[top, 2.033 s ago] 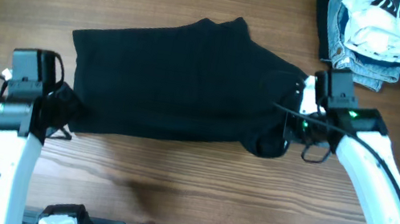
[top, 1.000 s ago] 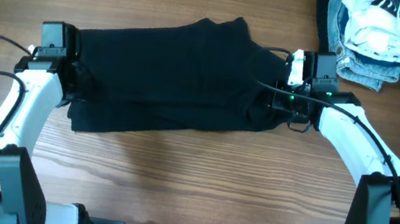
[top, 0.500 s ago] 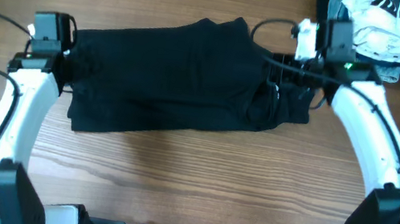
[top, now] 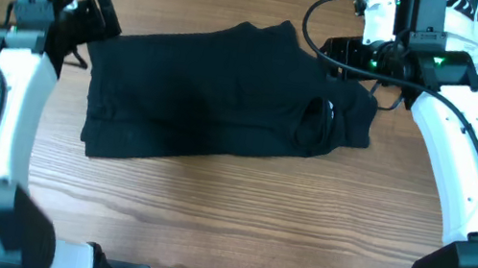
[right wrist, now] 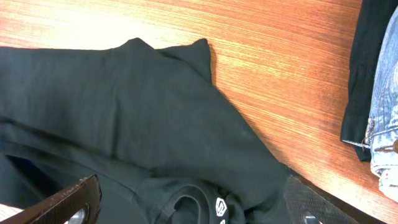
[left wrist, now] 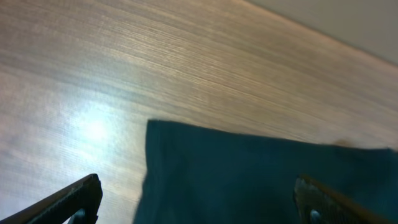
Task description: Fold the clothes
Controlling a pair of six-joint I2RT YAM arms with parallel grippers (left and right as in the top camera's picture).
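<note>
The black shirt (top: 226, 93) lies spread but rumpled across the middle of the brown wood-grain table (top: 223, 229). The left gripper (left wrist: 198, 190) hangs over its left corner and the right gripper (right wrist: 193, 190) over its right end, both spread wide and empty. A denim heap (right wrist: 385, 124) sits at the right edge. A pale wall (left wrist: 348, 18) borders the tabletop.

The clothes (left wrist: 261, 180) run off the left wrist view's bottom and, seemingly, right edges.
</note>
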